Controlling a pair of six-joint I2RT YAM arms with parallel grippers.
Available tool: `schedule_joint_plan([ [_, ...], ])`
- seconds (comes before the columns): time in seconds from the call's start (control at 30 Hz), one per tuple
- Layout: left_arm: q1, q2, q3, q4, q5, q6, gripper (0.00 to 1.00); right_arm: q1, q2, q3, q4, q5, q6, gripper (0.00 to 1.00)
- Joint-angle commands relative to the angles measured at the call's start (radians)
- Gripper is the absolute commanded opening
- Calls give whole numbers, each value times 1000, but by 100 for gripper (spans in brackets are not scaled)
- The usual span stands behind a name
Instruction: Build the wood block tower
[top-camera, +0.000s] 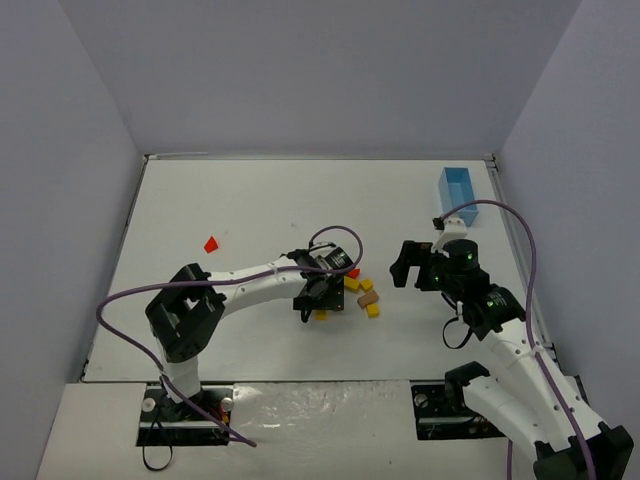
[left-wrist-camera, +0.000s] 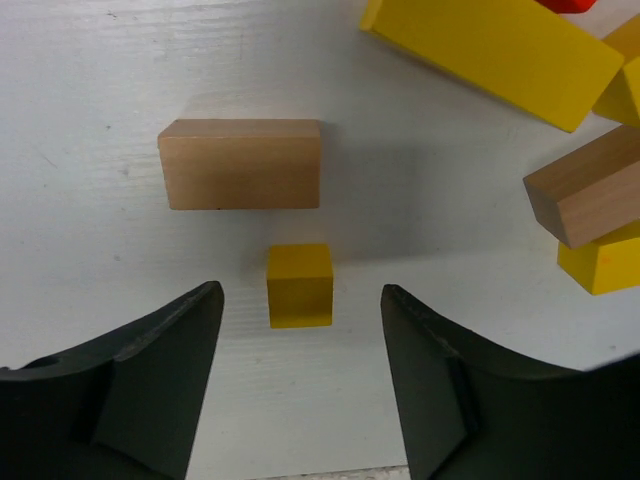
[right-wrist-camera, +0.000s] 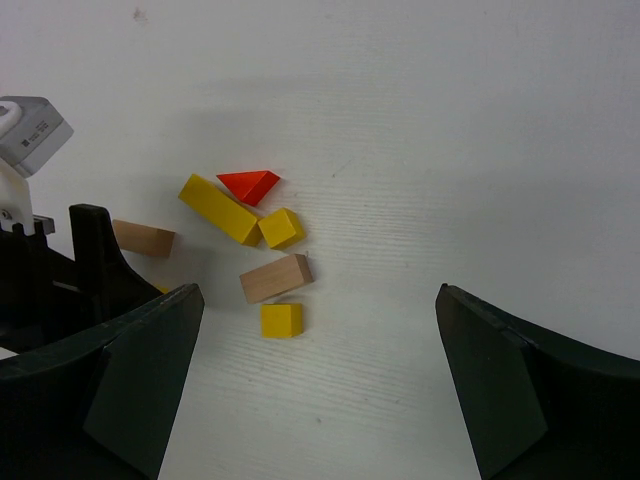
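Left claw (left-wrist-camera: 300, 295), partly open, small yellow wooden cube (left-wrist-camera: 300, 285) untouched between its tips on the white tabletop (left-wrist-camera: 100, 80); plain tan wooden cuboid (left-wrist-camera: 240, 163) just beyond. No tower yet — loose blocks (right-wrist-camera: 275, 278) scattered. Off-centre closing could skew the cube. Right claw (right-wrist-camera: 318, 295) — wide, empty.

Left wrist view: the long yellow wooden block (left-wrist-camera: 500, 45) is cut by the top edge. The red wooden piece (left-wrist-camera: 566, 4) is only a sliver there, shape unclear. The tan wooden cuboid (left-wrist-camera: 590, 195) is clipped by the right edge and covers part of a yellow wooden block (left-wrist-camera: 600, 268). The left fingers (left-wrist-camera: 150, 380) are cut off at the bottom. Top view: the left arm (top-camera: 255, 282) hides part of the cluster, and the small yellow wooden cube (top-camera: 320, 315) barely peeks out.
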Motion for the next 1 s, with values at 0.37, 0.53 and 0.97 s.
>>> schedule_joint_plan([
  [0.37,-28,5,47,-45,-57,-65,11,14,-40,7,49,27,9,100],
  [0.53,-21,-80,60,-116,-111,-42,0,19,-38,7,49,24,11,100],
  [0.97,418,-169,120,-185,-154,125,3,33,-20,6,49,23,14,100],
])
